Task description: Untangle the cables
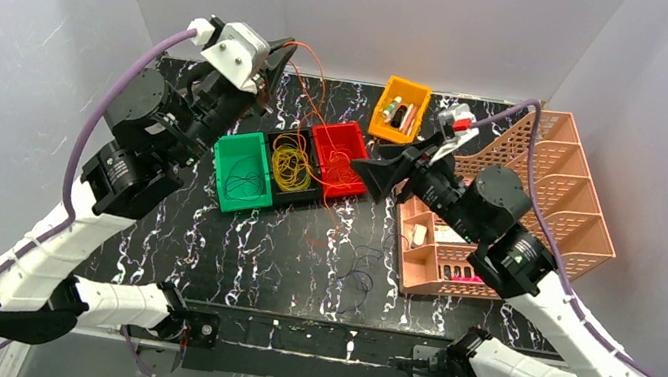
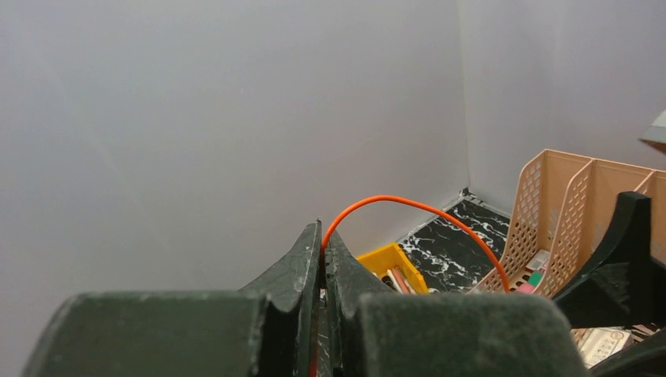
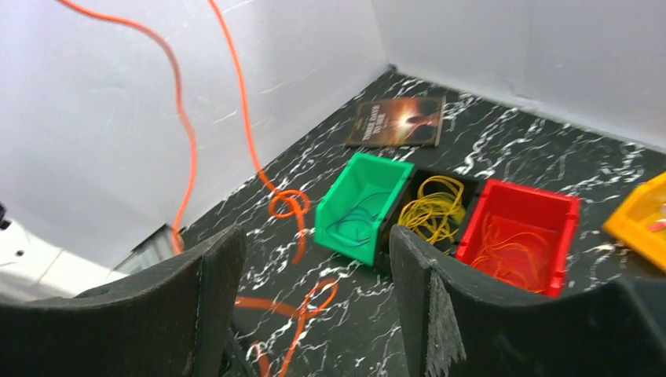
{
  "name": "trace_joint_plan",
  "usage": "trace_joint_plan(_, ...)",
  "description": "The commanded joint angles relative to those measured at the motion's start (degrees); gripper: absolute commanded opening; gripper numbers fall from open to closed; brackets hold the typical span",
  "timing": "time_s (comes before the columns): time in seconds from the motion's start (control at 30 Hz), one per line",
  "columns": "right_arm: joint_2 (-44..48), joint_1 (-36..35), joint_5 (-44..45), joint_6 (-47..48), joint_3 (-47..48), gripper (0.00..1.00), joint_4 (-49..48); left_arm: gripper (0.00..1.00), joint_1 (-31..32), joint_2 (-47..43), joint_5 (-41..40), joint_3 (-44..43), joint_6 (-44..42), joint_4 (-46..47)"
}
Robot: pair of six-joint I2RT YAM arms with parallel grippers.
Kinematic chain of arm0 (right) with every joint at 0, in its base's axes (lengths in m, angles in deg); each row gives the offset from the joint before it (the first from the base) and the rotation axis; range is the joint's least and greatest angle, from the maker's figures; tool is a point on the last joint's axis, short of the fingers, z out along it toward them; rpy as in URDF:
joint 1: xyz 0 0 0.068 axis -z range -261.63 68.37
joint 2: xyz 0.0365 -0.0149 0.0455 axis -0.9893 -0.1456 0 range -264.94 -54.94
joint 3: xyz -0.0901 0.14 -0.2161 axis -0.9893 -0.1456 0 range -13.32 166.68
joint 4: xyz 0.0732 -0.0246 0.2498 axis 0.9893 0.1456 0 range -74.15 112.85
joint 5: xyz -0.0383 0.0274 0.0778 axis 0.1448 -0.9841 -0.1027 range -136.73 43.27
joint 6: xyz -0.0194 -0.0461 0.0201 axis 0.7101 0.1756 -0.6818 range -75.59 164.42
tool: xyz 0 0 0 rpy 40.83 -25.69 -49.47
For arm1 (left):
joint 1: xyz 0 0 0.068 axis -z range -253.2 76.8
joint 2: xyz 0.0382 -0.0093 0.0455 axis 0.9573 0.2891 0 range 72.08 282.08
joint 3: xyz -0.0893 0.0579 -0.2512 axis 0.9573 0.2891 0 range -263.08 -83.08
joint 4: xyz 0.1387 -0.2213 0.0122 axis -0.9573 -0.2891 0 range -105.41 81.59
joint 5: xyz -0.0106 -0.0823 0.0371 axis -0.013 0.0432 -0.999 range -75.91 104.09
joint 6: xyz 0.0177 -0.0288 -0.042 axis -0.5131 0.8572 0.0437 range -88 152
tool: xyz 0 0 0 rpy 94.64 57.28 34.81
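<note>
Your left gripper (image 2: pixel 322 236) is pinched tight on the orange cable (image 2: pixel 408 203), held high at the table's (image 1: pixel 298 264) 11 o'clock. The cable arcs off the fingertips and runs down toward the bins. Your right gripper (image 3: pixel 316 236) is spread wide with nothing in it, at 3 o'clock of the red bin (image 1: pixel 339 129). Yellow cables (image 1: pixel 289 163) lie in the black bin (image 3: pixel 424 174), and a dark cable (image 3: pixel 355 221) lies in the green bin (image 1: pixel 233 147). More thin dark wire (image 1: pixel 356 278) lies loose on the table at 5 o'clock of the bins.
</note>
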Motion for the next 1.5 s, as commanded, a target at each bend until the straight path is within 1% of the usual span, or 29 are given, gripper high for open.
trace_joint_plan(0.0,-1.0,-0.1,-7.8,-5.7,0.7,0.74,-5.6,0.00,-0.3,-2.3,1.9,0.9,1.5,1.0)
trace_joint_plan(0.1,-2.2,-0.1,-9.9,-6.7,0.0,0.72,-7.4,0.00,-0.3,-2.7,2.4,1.4,1.8,0.9)
trace_joint_plan(0.27,-4.0,-0.1,-9.4,-6.2,0.2,0.67,-8.0,0.00,-0.3,-2.8,3.0,1.4,2.0,0.6)
trace_joint_plan(0.37,-5.5,-0.1,-9.7,-5.7,0.8,0.66,-7.8,0.00,-0.3,-2.9,3.1,1.4,2.1,0.8)
trace_joint_plan(0.47,-7.3,-0.1,-11.8,-5.9,1.4,0.66,-7.8,0.00,-0.3,-2.7,3.1,1.4,2.1,0.8)
trace_joint_plan(0.57,-8.4,-0.1,-14.5,-6.2,1.3,0.62,-8.7,0.00,-0.3,-2.6,3.2,1.4,2.1,0.8)
trace_joint_plan(0.63,-9.0,-0.1,-15.5,-6.3,1.3,0.55,-8.8,0.00,-0.3,-2.6,3.2,1.4,2.2,0.8)
trace_joint_plan(0.77,-8.6,0.0,-14.7,-6.5,0.5,0.33,-8.9,0.00,-0.3,-2.5,3.3,1.3,2.2,0.9)
trace_joint_plan(0.83,-8.1,-0.1,-14.1,-6.5,0.1,0.26,-8.9,0.00,-0.3,-2.4,3.2,1.3,2.1,1.0)
trace_joint_plan(0.87,-8.0,-0.1,-13.9,-6.4,-0.1,0.19,-8.9,0.00,-0.3,-2.4,3.1,1.4,2.1,1.1)
trace_joint_plan(0.97,-7.3,-0.1,-13.0,-6.4,-0.7,0.02,-8.9,0.00,-0.3,-2.3,3.0,1.5,2.1,1.3)
trace_joint_plan(1.0,-6.9,-0.1,-12.4,-6.4,-1.0,0.00,-8.7,0.00,-0.3,-2.2,2.9,1.5,2.1,1.4)
trace_joint_plan(1.17,-4.9,-0.1,-7.1,-6.0,-3.3,0.00,-4.1,0.00,-0.4,-2.2,1.4,1.3,1.9,1.3)
trace_joint_plan(1.3,-3.0,-0.1,-2.6,-7.6,-7.6,0.00,-0.5,0.00,-0.3,-2.6,-0.6,1.5,1.1,2.0)
trace_joint_plan(1.47,-1.3,-0.1,1.8,-9.6,-13.1,0.00,1.1,0.00,-0.3,-2.9,-1.8,1.3,0.5,2.5)
